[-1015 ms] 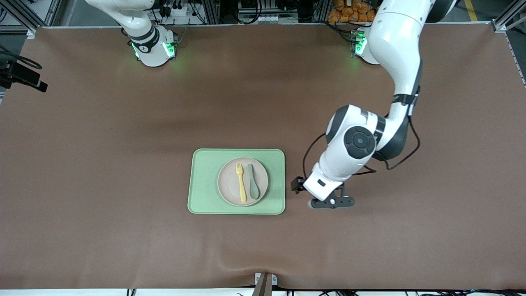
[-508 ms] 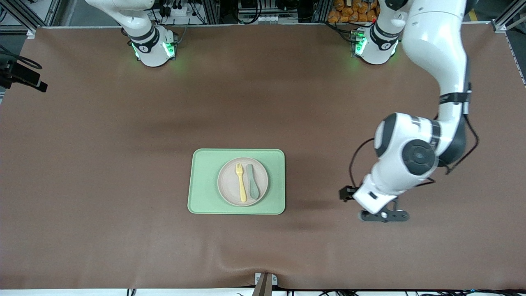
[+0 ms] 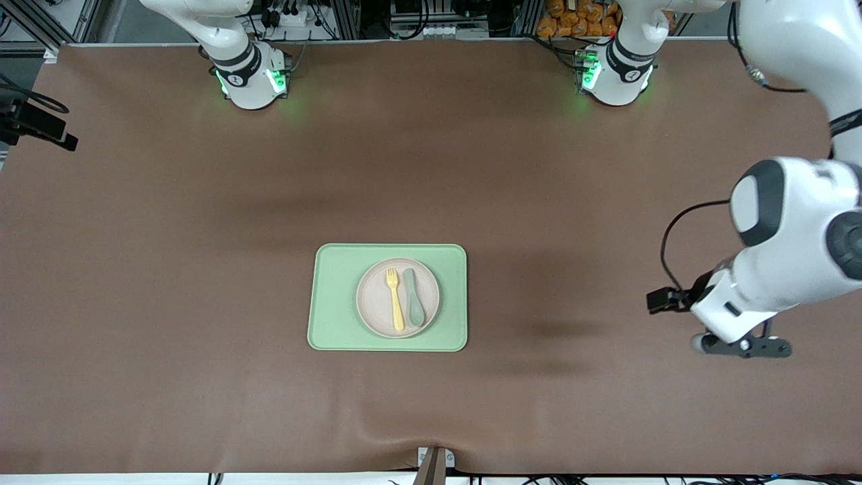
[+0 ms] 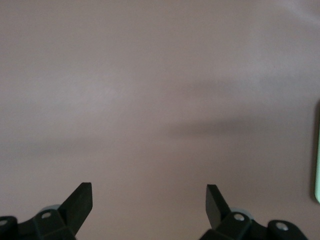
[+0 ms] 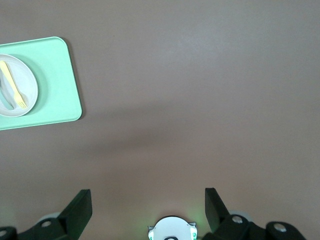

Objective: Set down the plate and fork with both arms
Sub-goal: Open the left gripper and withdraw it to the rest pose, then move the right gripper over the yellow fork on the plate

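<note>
Front view, tray [image 3: 330,323]: taken as landmark, flat on the brown table [image 3: 168,269], about mid-table.
Front view, plate [image 3: 369,316]: seated inside the tray, near its middle.
Front view, fork [image 3: 394,300]: laid on the plate, tines toward the robot bases; knife [image 3: 413,300] laid just beside it, toward the left arm's end. Setting judged done.
Front view, left gripper [image 3: 743,346]: held over bare table well apart from the tray, toward the left arm's end; nothing carried.
Front view, right gripper: only partly seen, at the frame edge; arm judged waiting.
Left wrist view, left gripper [image 4: 149,205]: fingers spread wide, empty; only a sliver of tray [image 4: 317,150] caught at the frame edge.
Right wrist view, right gripper [image 5: 148,208]: fingers spread wide, empty, held high over its own base; tray [image 5: 55,85], plate [image 5: 27,97] and fork [image 5: 12,84] seen well apart.
</note>
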You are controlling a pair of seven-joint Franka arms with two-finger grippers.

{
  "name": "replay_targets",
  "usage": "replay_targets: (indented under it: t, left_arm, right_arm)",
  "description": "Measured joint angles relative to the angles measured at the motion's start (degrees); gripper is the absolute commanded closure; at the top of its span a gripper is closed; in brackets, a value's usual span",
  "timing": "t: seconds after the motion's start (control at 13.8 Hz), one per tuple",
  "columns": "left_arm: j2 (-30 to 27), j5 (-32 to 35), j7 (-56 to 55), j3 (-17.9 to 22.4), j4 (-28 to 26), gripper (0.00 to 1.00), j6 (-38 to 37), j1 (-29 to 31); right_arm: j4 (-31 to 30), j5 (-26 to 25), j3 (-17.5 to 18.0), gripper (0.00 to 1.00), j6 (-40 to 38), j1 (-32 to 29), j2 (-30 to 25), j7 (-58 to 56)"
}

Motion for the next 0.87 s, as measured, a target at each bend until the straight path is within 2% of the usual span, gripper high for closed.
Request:
replay_targets:
  t: [0.36,0.65,0.87]
  left_arm:
    - [-13.3,2.7,1.6,-0.4,-5.2,0.0,-8.5,1.7]
    - [-23.3,2.9,6.4,-0.4,-13.6,0.0,-9.0,4.9]
    - [-28.1,3.1,8.0,-0.4,-17.0,0.0,-9.0,5.7]
  right_arm:
    - [0.1,1.0,0.8,0.0,0.3,0.2,0.0,0.0]
    - [0.1,1.8,1.2,0.0,0.4,1.7,0.2,0.0]
    - [-0.1,1.9,1.4,0.0,-0.1,5.1,1.8,-0.1]
